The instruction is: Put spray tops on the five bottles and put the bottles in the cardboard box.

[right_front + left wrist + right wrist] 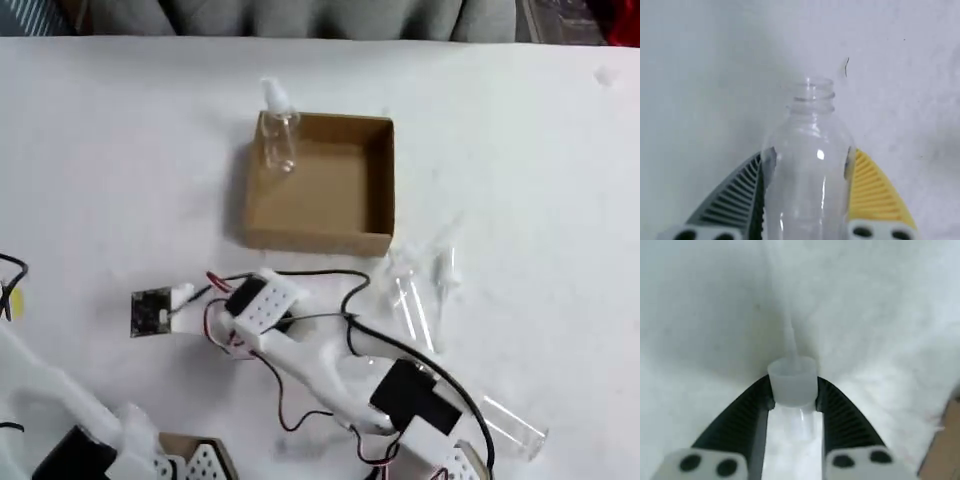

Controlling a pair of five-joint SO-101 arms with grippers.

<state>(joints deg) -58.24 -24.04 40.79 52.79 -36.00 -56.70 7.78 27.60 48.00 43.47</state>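
My left gripper [810, 156], with one grey and one yellow finger, is shut on the body of a clear open-necked bottle [812, 115] held over the white table. My right gripper [793, 387], with black fingers, is shut on a white spray top [792, 382]; its thin tube [789, 337] points away from the wrist. In the high view the cardboard box [385, 180] sits mid-table. A capped bottle [279, 135] stands at its back left corner. The right arm [300, 350] stretches in front of the box, and the left arm [60, 420] is at the near left corner.
Two clear bottles [415, 305] lie on the table right of the box's front corner, with loose spray tops [447, 265] beside them. Another clear bottle [512, 425] lies near the right arm's base. A grey sofa edge [300, 15] runs behind the table.
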